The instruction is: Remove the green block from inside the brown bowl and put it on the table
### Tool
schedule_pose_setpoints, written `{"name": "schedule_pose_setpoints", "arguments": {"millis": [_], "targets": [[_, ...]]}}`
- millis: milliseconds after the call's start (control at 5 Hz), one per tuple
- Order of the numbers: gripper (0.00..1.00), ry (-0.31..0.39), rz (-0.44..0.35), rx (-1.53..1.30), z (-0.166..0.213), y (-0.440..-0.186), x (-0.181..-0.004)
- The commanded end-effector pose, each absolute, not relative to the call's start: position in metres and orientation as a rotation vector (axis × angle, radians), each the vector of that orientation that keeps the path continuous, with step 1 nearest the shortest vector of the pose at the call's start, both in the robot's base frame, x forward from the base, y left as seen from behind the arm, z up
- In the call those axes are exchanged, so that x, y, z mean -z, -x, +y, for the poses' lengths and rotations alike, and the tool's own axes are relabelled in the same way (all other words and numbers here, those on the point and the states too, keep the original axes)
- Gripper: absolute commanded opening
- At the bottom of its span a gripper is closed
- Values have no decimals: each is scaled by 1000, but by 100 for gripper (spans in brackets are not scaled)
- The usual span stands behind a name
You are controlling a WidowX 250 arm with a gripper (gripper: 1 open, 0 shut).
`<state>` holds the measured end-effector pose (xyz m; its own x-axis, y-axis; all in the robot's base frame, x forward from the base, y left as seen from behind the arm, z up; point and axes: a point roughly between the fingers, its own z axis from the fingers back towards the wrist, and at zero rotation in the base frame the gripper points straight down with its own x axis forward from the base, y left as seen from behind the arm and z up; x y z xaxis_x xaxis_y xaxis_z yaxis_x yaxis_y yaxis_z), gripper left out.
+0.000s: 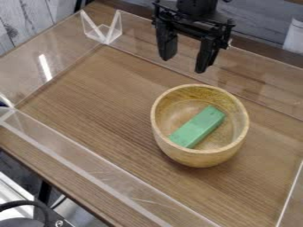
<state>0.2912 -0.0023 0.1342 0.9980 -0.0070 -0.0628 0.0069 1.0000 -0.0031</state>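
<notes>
Nearest you, the clear acrylic wall (106, 182) runs along the front edge of the tabletop (95, 97), low and see-through, with a bit of black cable just outside it at 7 o'clock in the view.

Brown bowl (200, 125) sits right of centre on the tabletop, upright, nothing else loose near it. Green block (198, 127) lies flat on the bowl's floor, inside the rim, roughly centred in the hollow. Its long axis runs diagonally: one end points to about 1 o'clock, the other to about 7 o'clock. It takes up about half of the bowl's inner width, so both long sides have free room against the wall.

Claw (189, 51) hangs at 12 o'clock of the bowl, above and behind its far rim, pointing down. Fingers are spread wide and hold nothing. It is apart from the bowl, touching neither rim nor block.

Key relation for you: the block lies at about 6 o'clock from the claw, toward the camera and lower. So the claw likely needs to travel toward you and drop into the bowl.

Judgement: the task is at its start, the block not yet picked. For a clean pinch, you probably want the fingers closing across the block's short width, so the wrist may need turning to match the diagonal. Risk: a finger catching the thick far rim on the way down.

Bare tabletop left of the bowl, around 9 o'clock, looks like a fair drop spot.
</notes>
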Motion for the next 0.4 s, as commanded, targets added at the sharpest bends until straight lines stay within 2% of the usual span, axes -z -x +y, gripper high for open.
{"name": "schedule_pose_setpoints", "arguments": {"millis": [0, 200], "targets": [[100, 5, 86, 33, -9, -283, -124], [100, 12, 112, 72, -15, -272, -105]]}}
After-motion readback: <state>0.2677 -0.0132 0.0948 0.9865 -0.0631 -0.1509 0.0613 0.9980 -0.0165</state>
